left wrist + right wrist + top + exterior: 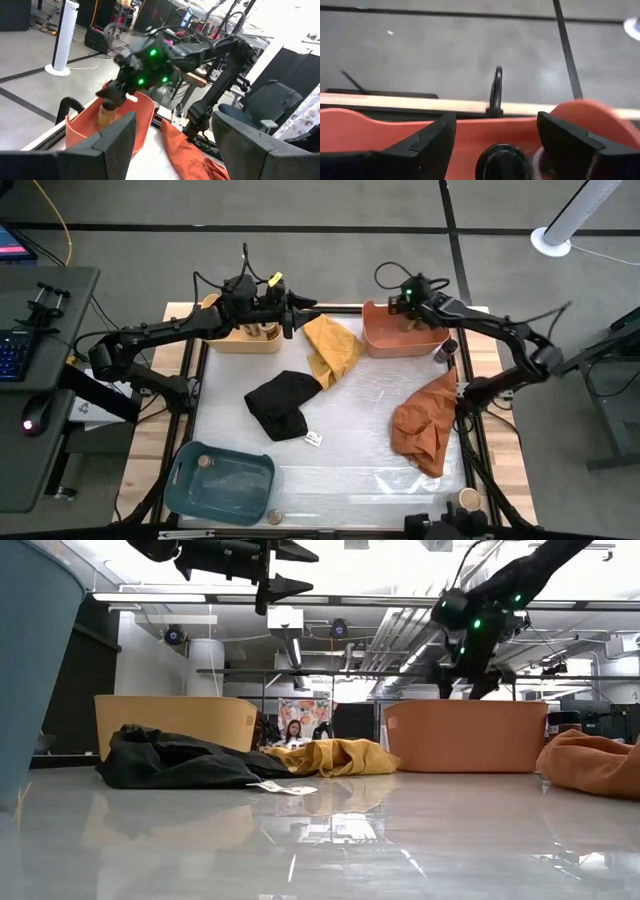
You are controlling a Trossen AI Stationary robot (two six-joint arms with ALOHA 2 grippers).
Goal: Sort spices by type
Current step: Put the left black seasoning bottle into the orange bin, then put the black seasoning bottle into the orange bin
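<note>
My right gripper (496, 131) hangs open over the orange bin (392, 340) at the far right, tipped downward. A spice jar with a black top (501, 161) and a tan body (106, 117) sits just under and between its fingers, with a gap on either side of the top. My left gripper (298, 313) is open and level, high over the table between the yellow bin (240, 338) and the yellow cloth (333, 348). It has nothing between its fingers. More jars (262, 330) stand in the yellow bin.
A black cloth (283, 403) lies mid-table and an orange cloth (428, 420) at the right. The blue bin (222, 485) at the near left holds a jar (205, 463). Loose jars stand at the near edge (274, 518), the near right corner (468, 500) and beside the orange bin (445, 350).
</note>
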